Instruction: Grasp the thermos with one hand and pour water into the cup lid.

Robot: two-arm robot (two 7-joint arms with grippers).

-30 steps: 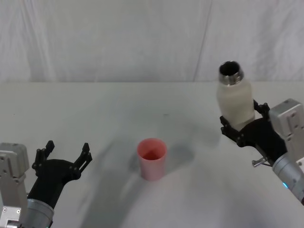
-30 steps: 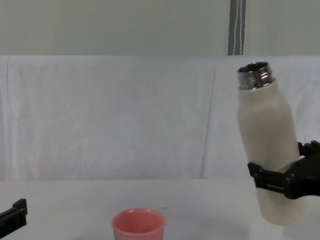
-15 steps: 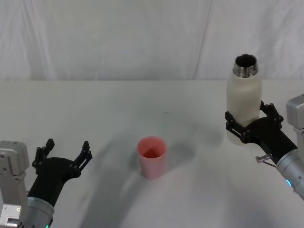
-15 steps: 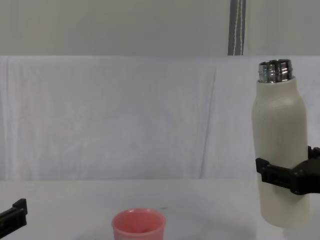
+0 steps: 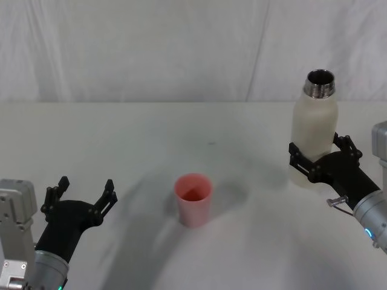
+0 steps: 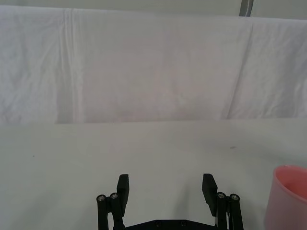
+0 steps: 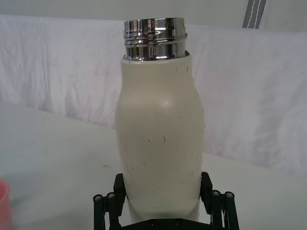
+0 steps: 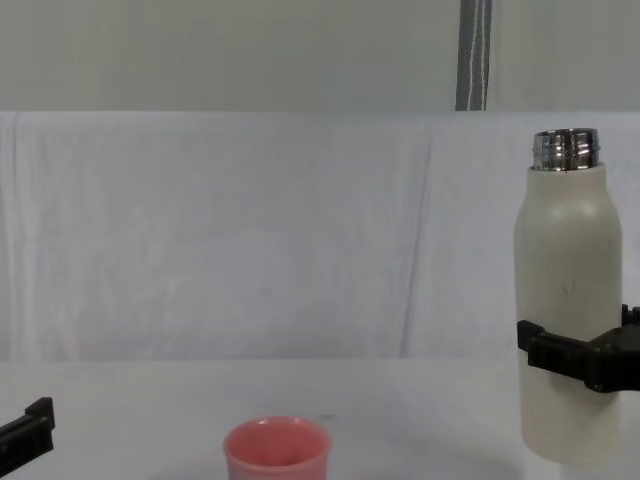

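Note:
The thermos [image 5: 313,136] is a tall cream-white bottle with an open steel neck, standing upright at the table's right side. My right gripper [image 5: 320,159] is shut on its lower body, a black finger on either side. The chest view shows the thermos [image 8: 568,300] with its base at or just above the tabletop, and the right gripper [image 8: 578,360] clamps it low down. In the right wrist view the thermos [image 7: 160,139] rises between the fingers [image 7: 108,201]. The pink cup lid [image 5: 193,199] stands upright mid-table, well left of the thermos. My left gripper [image 5: 83,197] rests open near the front left.
White cloth covers the table [image 5: 121,139] and hangs as a backdrop behind it. The cup lid [image 6: 290,196] sits just off to one side of the open left gripper [image 6: 165,184]. Bare tabletop lies between cup lid and thermos.
The thermos swung from tilted toward the cup lid back to upright, and moved right and lower, still in the right gripper. The left arm and cup lid stayed put.

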